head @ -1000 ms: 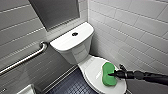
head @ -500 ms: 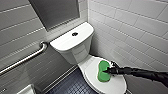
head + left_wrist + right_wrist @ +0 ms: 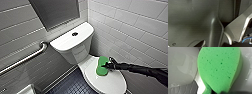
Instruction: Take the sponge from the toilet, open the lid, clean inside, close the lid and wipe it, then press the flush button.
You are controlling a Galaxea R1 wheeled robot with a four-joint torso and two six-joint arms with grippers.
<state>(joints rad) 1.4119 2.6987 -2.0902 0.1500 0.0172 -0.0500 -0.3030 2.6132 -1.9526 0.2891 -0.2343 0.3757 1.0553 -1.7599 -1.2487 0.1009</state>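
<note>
The white toilet (image 3: 75, 53) stands in the corner, its oval lid (image 3: 110, 83) down over the bowl. The small dark flush button (image 3: 74, 34) sits on the flat tank top. The bright green sponge (image 3: 102, 66) rests against the lid near the hinge end. My right gripper (image 3: 108, 66) is shut on the sponge's pinched waist, on a black arm that reaches in from the right. In the right wrist view the sponge (image 3: 218, 69) looms large against the white lid (image 3: 245, 72). The left wrist view gives smooth grey surfaces and nothing held.
A steel grab bar (image 3: 25, 58) runs along the grey tiled wall on the left. White tiles (image 3: 130, 27) close in right of the toilet. A dark panel (image 3: 55, 12) hangs above the tank. Dark mosaic floor (image 3: 70, 86) lies left of the bowl.
The sponge in my right gripper has slid a little along the lid toward the tank. The lid stays down.
</note>
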